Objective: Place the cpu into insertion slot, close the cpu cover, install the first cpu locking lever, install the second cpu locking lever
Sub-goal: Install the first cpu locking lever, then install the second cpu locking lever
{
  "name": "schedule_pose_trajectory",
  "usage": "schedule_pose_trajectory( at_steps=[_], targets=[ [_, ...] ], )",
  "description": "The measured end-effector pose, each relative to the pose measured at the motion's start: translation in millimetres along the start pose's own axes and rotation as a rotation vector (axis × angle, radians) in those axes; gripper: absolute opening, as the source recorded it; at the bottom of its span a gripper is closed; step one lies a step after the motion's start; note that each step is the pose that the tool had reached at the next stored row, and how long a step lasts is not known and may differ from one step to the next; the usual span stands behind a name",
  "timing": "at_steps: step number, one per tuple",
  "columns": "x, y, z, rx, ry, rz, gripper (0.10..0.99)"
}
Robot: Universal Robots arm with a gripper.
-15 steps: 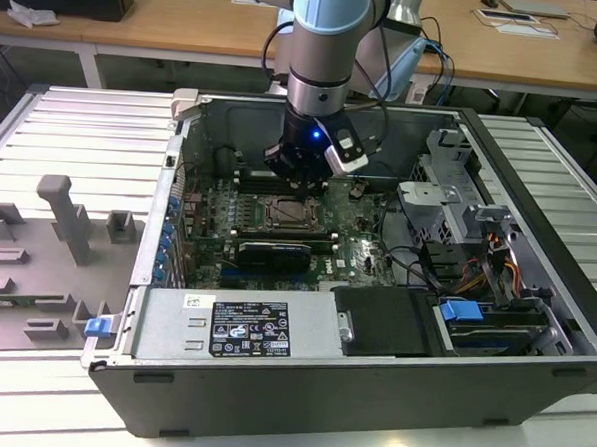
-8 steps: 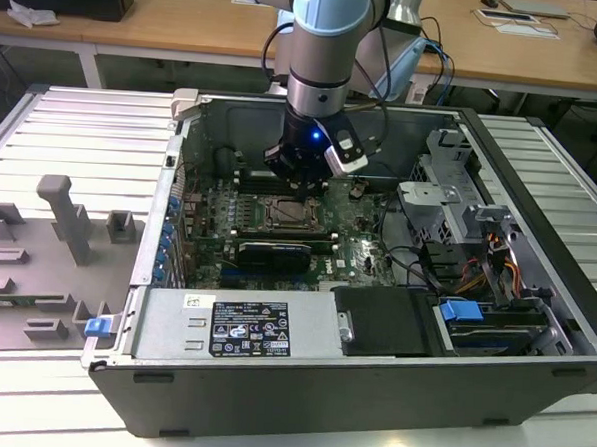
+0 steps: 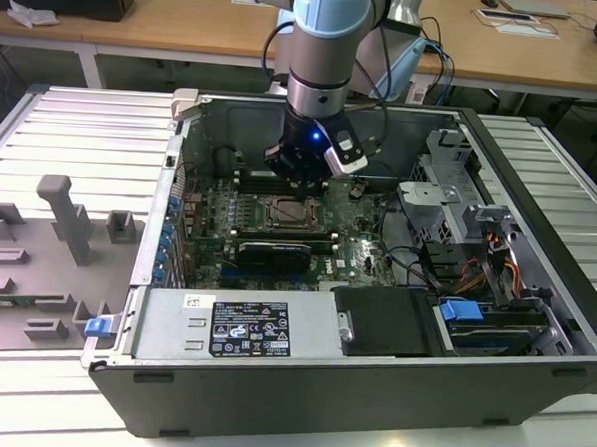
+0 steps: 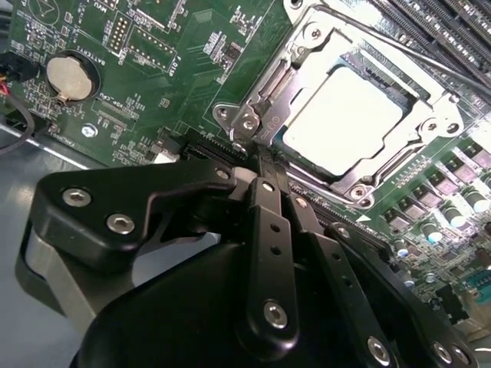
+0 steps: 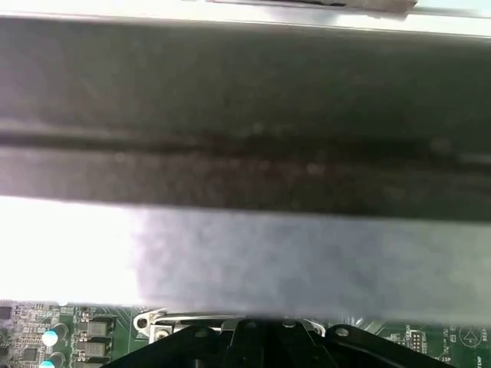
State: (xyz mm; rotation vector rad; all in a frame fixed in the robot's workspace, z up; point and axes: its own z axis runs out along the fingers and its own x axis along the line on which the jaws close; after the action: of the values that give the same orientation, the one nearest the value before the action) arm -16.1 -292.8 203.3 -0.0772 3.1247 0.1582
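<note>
Fingers of the gripper are drawn together into a narrow blade in the second wrist view, with nothing visibly held between them, and their tips sit at the near edge of the socket, beside one of its corner screws. The cpu lies directly beyond those tips, seated flat in the insertion slot with its pale metal top facing up. The cpu cover is down around it, its frame bordering the chip on all sides and its cut-out centre leaving the chip's top exposed. So the chip is placed and the cover closed; what the fingertips are nearest to is the cover's edge and the thin metal running along that side of the socket. That metal is probably one of the locking levers, though the fingers hide where it ends, so I cannot tell whether it is latched. Its long axis appears to run across the line of the fingers rather than along it.

In the exterior view the gripper hangs straight down inside the open computer case, just above the socket on the motherboard, with the socket slightly toward the camera from the fingertips.
</note>
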Motion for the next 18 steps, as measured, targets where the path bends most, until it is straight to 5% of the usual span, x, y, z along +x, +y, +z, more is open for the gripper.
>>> schedule_pose_trajectory(
  at_steps=[5,18],
  targets=[
    [0.0,0.7,-9.2,0.001,0.0007,0.0,0.106],
    [0.3,-6.3,-10.0,0.001,0.0008,0.0,0.106]
  ],
)
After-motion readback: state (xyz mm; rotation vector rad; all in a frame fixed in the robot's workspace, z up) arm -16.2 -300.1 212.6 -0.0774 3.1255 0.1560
